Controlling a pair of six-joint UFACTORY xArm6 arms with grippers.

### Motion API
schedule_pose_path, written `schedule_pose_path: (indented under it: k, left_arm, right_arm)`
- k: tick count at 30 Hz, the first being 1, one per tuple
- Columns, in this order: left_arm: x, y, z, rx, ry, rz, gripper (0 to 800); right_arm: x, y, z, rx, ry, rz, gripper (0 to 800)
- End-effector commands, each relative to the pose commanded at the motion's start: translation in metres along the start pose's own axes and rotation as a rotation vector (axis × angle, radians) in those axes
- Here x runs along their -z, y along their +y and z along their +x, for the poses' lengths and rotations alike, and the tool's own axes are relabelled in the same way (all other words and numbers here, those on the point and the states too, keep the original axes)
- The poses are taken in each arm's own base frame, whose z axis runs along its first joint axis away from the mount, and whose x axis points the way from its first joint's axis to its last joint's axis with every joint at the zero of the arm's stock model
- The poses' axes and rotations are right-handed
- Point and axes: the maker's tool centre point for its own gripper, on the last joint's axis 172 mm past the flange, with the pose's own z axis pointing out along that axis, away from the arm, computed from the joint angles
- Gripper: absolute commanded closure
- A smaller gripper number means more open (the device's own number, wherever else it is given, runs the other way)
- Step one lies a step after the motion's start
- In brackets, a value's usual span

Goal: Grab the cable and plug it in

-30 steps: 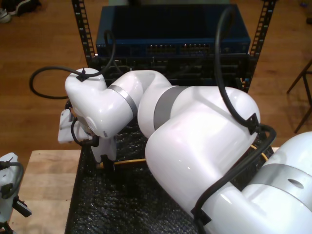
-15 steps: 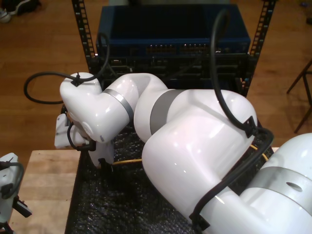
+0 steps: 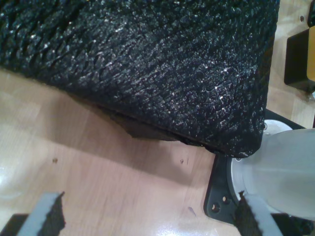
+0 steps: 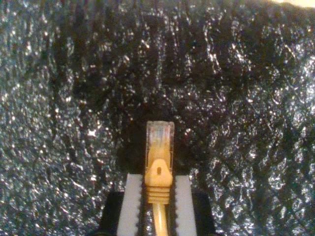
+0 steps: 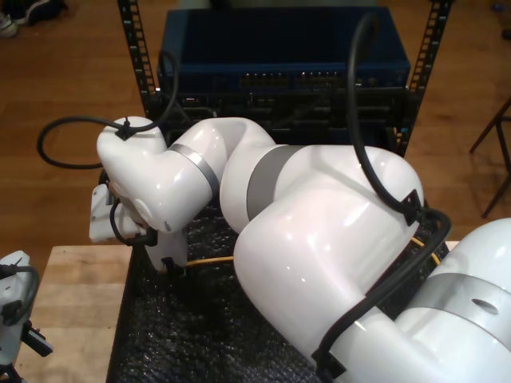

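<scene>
The cable (image 4: 158, 169) is thin and yellow-orange, and its clear plug (image 4: 160, 133) sticks out past the pads of my second gripper (image 4: 157, 181), which is shut on the boot just behind the plug. Below it lies a black bubble mat (image 4: 64, 98). In the exterior view my second gripper (image 5: 172, 270) hangs low over the mat's part nearest the exterior view's left. The cable (image 5: 211, 259) runs from it toward the exterior view's right, under the big white arm. My first gripper (image 3: 147, 221) is open over bare wood, its fingertips (image 3: 48, 212) far apart.
A rack with a blue network switch (image 5: 279, 48) and its rows of ports (image 5: 303, 80) stands behind the mat (image 5: 184, 335). The wooden table (image 5: 76, 295) shows at the exterior view's lower left, where another arm (image 5: 14, 299) rests. A white arm base (image 3: 288, 172) stands beside the mat's corner.
The second arm has shifted a little toward the exterior view's left with the cable still in its gripper. It has barely moved in the last half second.
</scene>
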Motion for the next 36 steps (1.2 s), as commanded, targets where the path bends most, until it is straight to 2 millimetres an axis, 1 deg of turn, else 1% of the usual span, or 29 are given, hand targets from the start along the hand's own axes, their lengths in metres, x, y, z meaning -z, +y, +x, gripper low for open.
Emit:
schedule_pose_path:
  k: [2,6,8,11,13,17,21,24,28,30,34,36]
  left_arm:
    - [0.000,0.000,0.000,-0.002,0.000,0.000,0]
    - [-0.001,0.002,0.002,-0.003,0.004,-0.009,0]
    - [-0.002,0.003,0.002,-0.004,0.005,-0.012,0]
    - [-0.003,0.004,0.003,-0.009,0.006,-0.017,0]
    - [-0.004,0.005,0.004,-0.015,0.005,-0.023,0]
    - [-0.004,0.006,0.010,-0.033,0.004,-0.035,0]
    - [-0.010,0.006,0.036,-0.089,0.015,-0.053,0]
    - [-0.008,0.004,0.058,-0.135,0.026,-0.058,0]
    - [0.000,0.002,0.092,-0.205,0.047,-0.056,0]
    - [0.003,-0.001,0.112,-0.246,0.057,-0.046,0]
    - [0.002,-0.003,0.145,-0.319,0.069,-0.044,0]
    - [0.002,-0.007,0.157,-0.336,0.080,-0.055,0]
  right_arm:
    - [0.006,0.003,-0.002,0.008,-0.001,-0.014,782]
    - [0.028,0.012,-0.008,-0.007,0.019,-0.038,794]
    - [0.042,0.017,-0.011,-0.019,0.035,-0.053,794]
    - [0.059,0.029,-0.028,-0.044,0.049,-0.067,794]
    - [0.063,0.029,-0.039,-0.043,0.042,-0.057,794]
    - [0.073,0.031,-0.053,-0.030,0.051,-0.044,794]
    - [0.085,0.025,-0.063,-0.031,0.109,0.001,794]
    - [0.097,0.020,-0.071,-0.042,0.186,0.045,794]
    - [0.112,0.012,-0.086,-0.053,0.242,0.086,794]
    - [0.114,0.007,-0.098,-0.053,0.242,0.096,794]
    - [0.123,-0.002,-0.116,-0.074,0.259,0.099,794]
    - [0.130,-0.007,-0.125,-0.069,0.276,0.095,794]
